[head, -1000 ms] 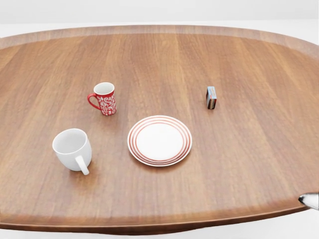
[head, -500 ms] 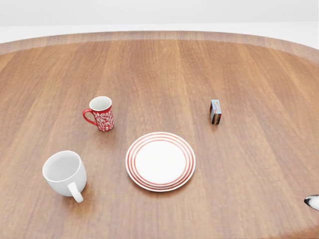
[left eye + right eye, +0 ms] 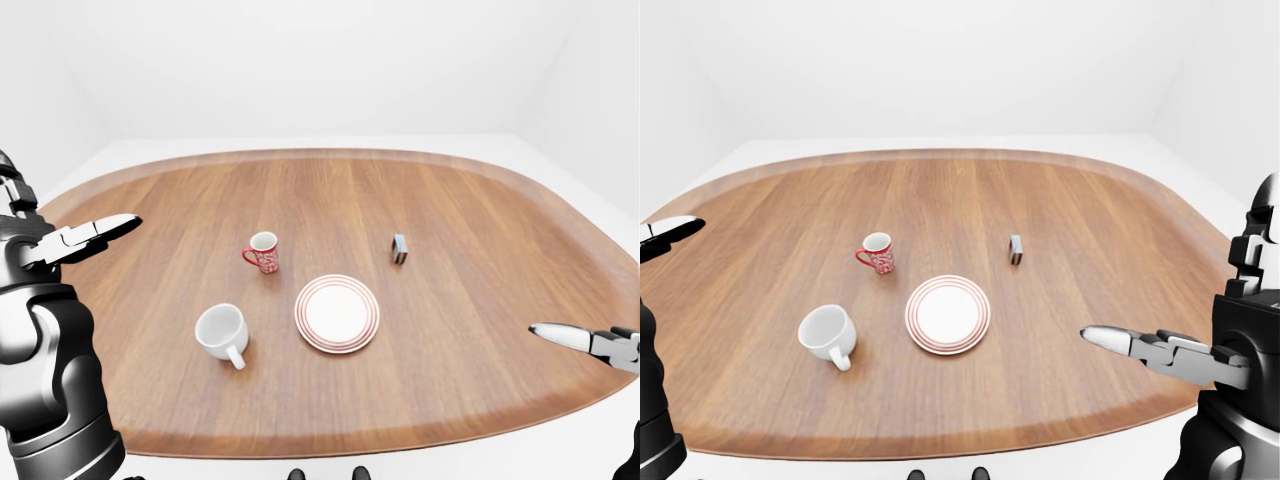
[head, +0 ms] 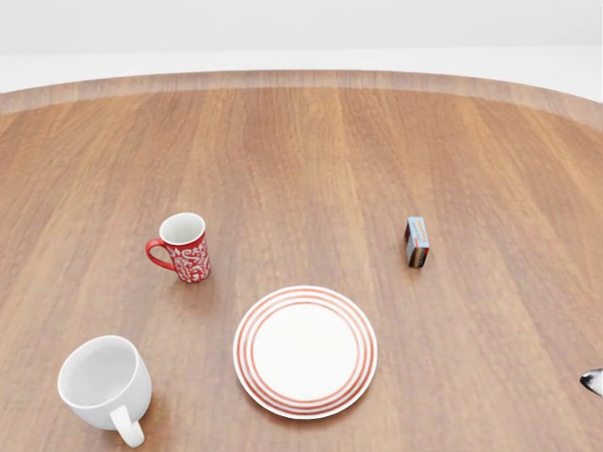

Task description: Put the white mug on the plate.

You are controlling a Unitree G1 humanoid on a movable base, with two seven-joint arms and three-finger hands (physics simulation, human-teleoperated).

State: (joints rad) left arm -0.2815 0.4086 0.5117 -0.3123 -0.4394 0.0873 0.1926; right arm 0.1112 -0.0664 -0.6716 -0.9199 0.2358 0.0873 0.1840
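Fingers of my left hand (image 3: 95,234) are stretched out flat, grasping nothing, held above the far left edge of the bench (image 3: 480,300). My right hand (image 3: 1130,343) is likewise spread open and empty, hovering over the near right part of the bench. Both are well apart from everything on the wood. Between them I see the white mug (image 4: 102,384) standing upright at the near left, handle pointing toward me. Just to its right lies the plate (image 4: 304,351), white with red rings, bare. Farther off, left of the plate, stands a red patterned mug (image 4: 182,248). A small box (image 4: 416,242) stands farther right.
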